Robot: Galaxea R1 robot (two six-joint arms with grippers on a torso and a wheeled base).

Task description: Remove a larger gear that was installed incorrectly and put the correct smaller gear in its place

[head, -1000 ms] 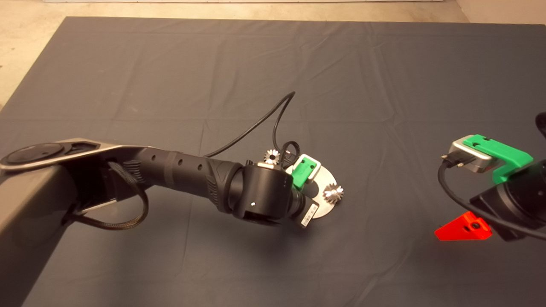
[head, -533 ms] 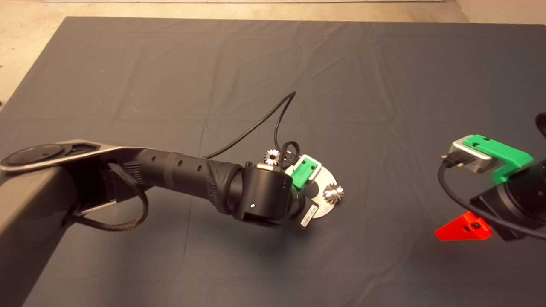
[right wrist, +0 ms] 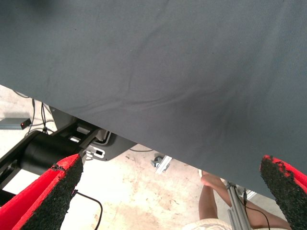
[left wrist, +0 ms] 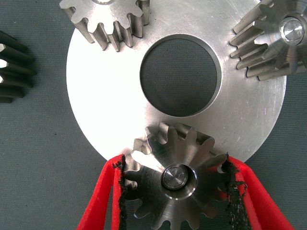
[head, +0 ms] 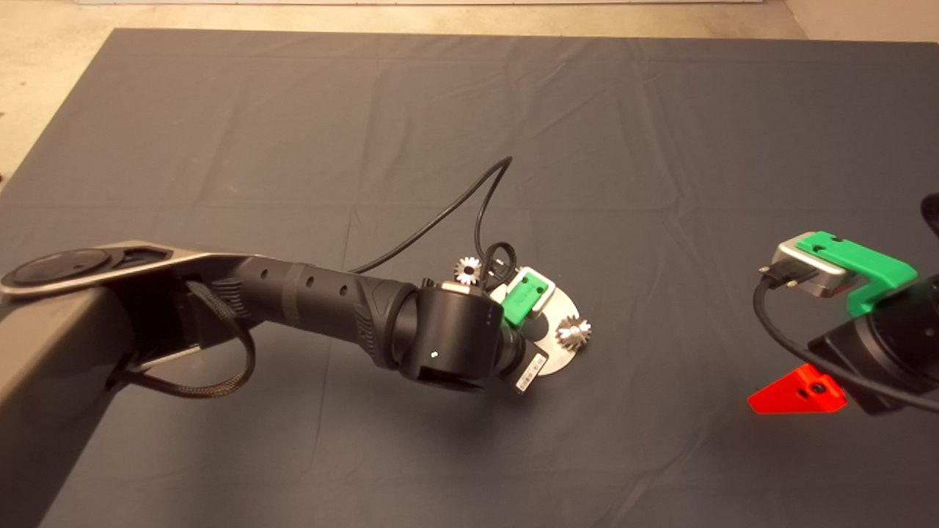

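Three gears [left wrist: 175,179] on disc [left wrist: 105,110] — mid-mat [head: 293,110]

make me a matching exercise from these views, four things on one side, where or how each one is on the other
Things:
1. left gripper
2. right gripper
3. round metal plate
4. dark gear

States:
A. lies on the mat beside the plate, off its rim
B. fingers closed against a gear at the plate's edge
C. open, waiting at the mat's edge with floor beyond
D. flat on the mat, large hole in its middle

Pairs: 1-B, 2-C, 3-D, 4-A
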